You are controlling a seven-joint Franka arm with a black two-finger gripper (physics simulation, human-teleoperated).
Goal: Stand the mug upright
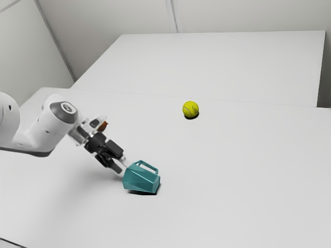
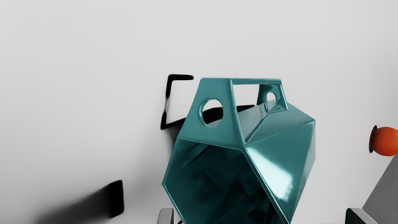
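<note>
Mug lay on its side on the table, mouth facing your gripper, handle up. Your gripper stood wide, gripping nothing, one finger near the mouth's edge: off-centre entry could've clipped it and rolled the mug; slanted faces could've slipped on closing.

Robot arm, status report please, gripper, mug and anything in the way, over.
Gripper open, at the mouth end of the mug. Mug on its side, handle up, not upright. Tennis ball and orange ball apart from it.
</note>
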